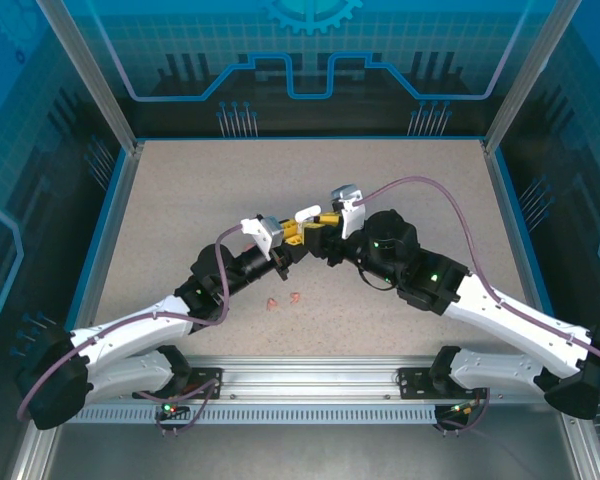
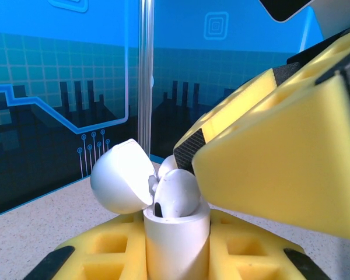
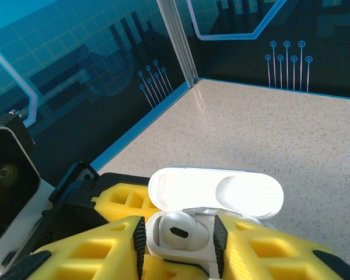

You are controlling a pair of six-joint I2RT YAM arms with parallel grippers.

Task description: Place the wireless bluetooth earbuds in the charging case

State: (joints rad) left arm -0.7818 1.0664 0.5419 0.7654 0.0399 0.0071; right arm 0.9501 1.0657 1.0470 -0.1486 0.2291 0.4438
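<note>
Earbud (image 3: 176, 228) sits in open case (image 3: 217, 193), flanked by parted right claw (image 3: 179, 244).

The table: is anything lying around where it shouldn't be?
Yes. Two salmon-red earbuds lie loose on the table near the left arm, outside any case. The open white charging case holds a white earbud, so those two look left out.

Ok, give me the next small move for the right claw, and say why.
Probably ease the right claw open and draw it straight back. The white earbud already sits in a well of the open charging case, which the left claw holds, so more pushing looks needless.
</note>
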